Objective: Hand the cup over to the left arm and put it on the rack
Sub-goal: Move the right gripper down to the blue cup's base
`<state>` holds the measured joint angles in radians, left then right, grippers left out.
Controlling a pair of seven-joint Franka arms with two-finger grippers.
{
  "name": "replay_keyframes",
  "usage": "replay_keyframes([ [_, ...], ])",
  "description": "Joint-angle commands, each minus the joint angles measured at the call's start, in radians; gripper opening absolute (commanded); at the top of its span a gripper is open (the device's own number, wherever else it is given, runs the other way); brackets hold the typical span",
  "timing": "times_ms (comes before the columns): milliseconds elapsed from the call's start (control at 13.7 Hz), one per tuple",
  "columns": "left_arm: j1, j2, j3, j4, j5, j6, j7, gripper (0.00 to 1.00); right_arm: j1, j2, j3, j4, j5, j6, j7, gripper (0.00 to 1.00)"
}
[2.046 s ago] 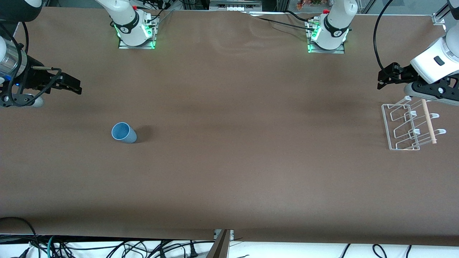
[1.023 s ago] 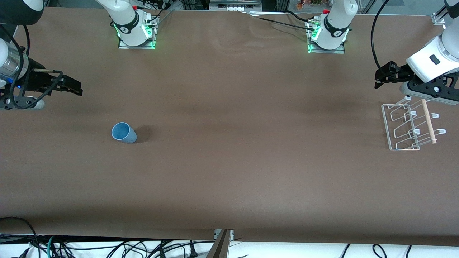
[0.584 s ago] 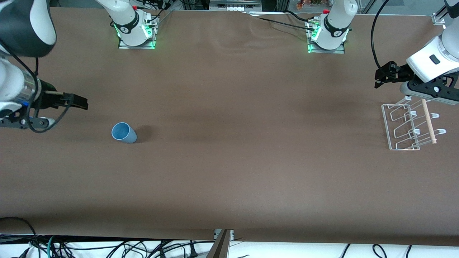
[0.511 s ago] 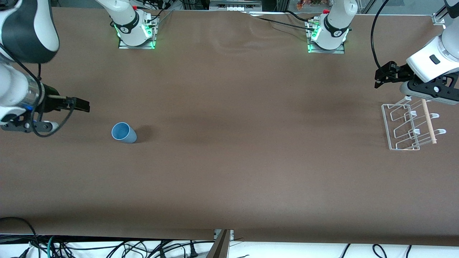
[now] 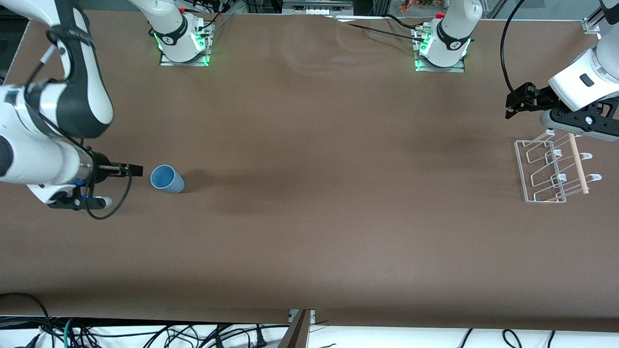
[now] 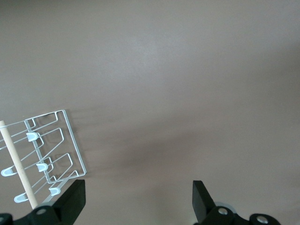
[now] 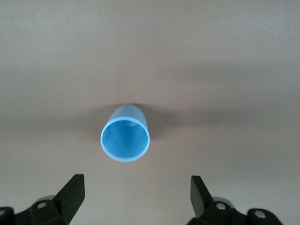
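light: even, overhead | shadows: soft, cup (image 5: 167, 179) casts one toward the left arm's end | focus: sharp | glare: none

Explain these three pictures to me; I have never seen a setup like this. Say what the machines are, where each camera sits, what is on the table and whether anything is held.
Two robot arms stand at a brown table. The wide picture looks down from across the table; the other two come from cameras on each arm's wrist.

The right end effector, open and empty, is low beside a light-blue cup, which stands upright with its mouth facing up; the right wrist view looks into that mouth.

The left end effector, open and empty, waits above the table near a wire drying rack at its end. Nothing is held.
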<state>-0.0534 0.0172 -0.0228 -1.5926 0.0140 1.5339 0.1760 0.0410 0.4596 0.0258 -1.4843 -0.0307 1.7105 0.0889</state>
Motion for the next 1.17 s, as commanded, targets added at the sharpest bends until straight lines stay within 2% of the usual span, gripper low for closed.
replay_keyframes([
  [0,0.003,0.004,-0.002,0.022,-0.005,-0.02,-0.009,1.0,-0.001,0.021,0.006,-0.068,-0.011,0.107,-0.021,1.0],
  [219,0.004,0.004,-0.002,0.022,-0.005,-0.026,-0.009,1.0,-0.006,0.039,0.006,-0.135,-0.011,0.208,-0.059,1.0],
  [365,0.004,0.004,-0.002,0.022,-0.005,-0.024,-0.007,1.0,-0.015,0.036,0.006,-0.218,-0.011,0.294,-0.095,1.0],
  [950,0.0,0.004,-0.002,0.02,-0.006,-0.029,-0.009,1.0,-0.032,0.039,0.0,-0.28,-0.008,0.336,-0.129,1.0],
  [1023,0.0,0.004,-0.002,0.02,-0.006,-0.028,-0.009,1.0,-0.035,0.039,0.0,-0.281,-0.005,0.342,-0.129,0.98],
  [1096,0.0,0.004,-0.002,0.02,-0.006,-0.029,-0.009,1.0,-0.036,0.045,0.0,-0.286,-0.003,0.348,-0.129,0.87],
])
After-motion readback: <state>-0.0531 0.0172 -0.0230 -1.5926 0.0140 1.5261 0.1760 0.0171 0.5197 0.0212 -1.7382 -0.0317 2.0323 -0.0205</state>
